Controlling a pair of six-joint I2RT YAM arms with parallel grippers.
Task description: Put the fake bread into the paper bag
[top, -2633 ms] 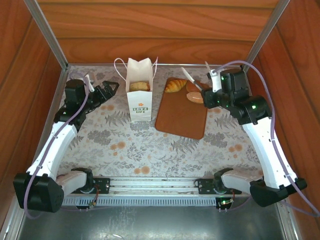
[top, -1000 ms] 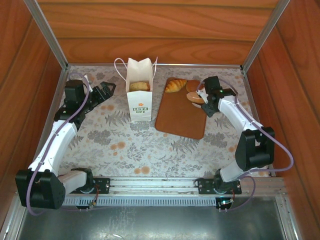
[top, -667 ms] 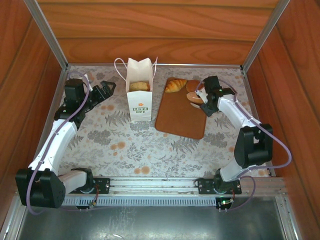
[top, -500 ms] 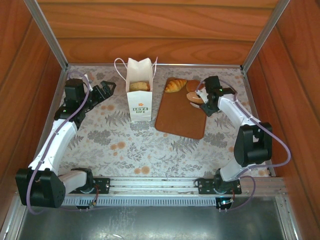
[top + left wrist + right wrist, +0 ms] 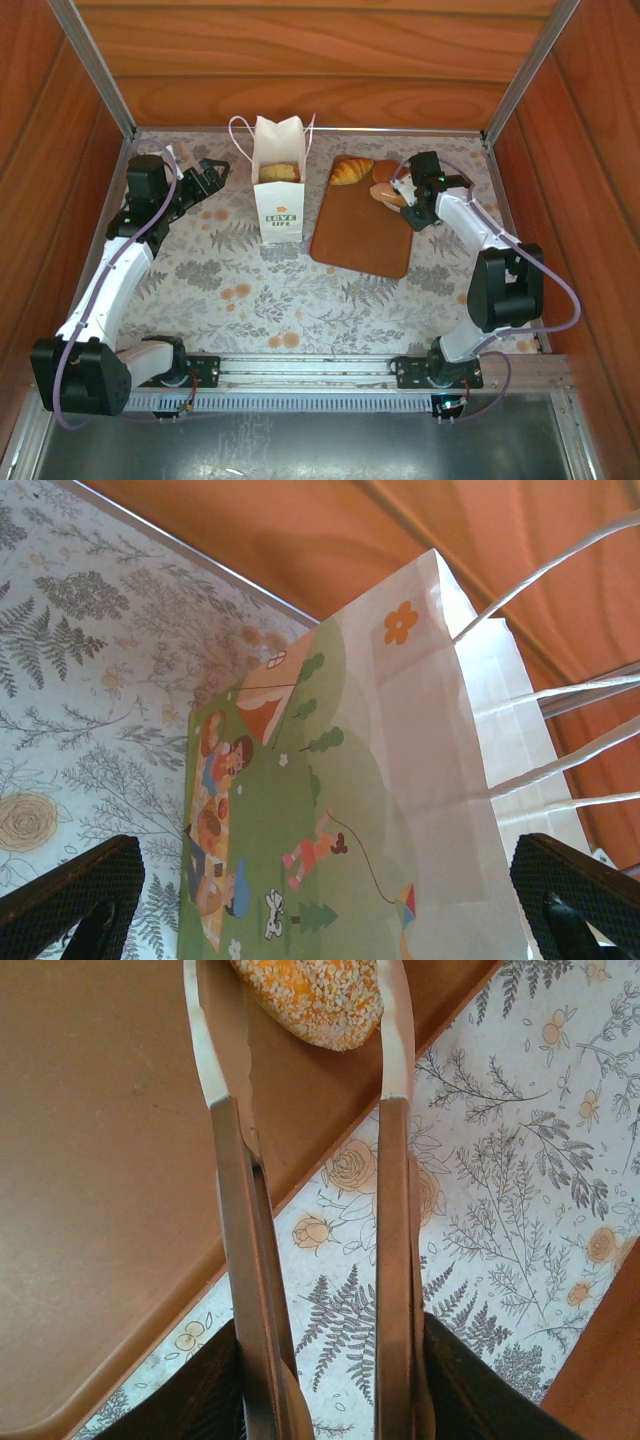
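Observation:
The white paper bag (image 5: 278, 200) stands upright at the back left with one piece of fake bread (image 5: 280, 172) inside its mouth. A croissant (image 5: 351, 170) lies on the far end of the brown board (image 5: 355, 235). My right gripper (image 5: 393, 190) reaches over the board's far right corner. Its long white-tipped blades pinch a seeded oval roll (image 5: 315, 990) from both sides above the board (image 5: 100, 1160). My left gripper (image 5: 213, 172) is open just left of the bag. Its dark fingertips (image 5: 80, 900) stand wide apart facing the bag's picture side (image 5: 400, 780).
Wooden walls enclose the flowered tablecloth (image 5: 250, 290) on three sides. The bag's cord handles (image 5: 560, 690) stick out toward the back wall. The board's edge (image 5: 250, 1230) runs diagonally under the right blades, with bare cloth (image 5: 500, 1160) to its right.
The right arm swung down to the board's far corner and its blades closed around the roll, which has shifted slightly left. The left gripper edged a little away from the bag.

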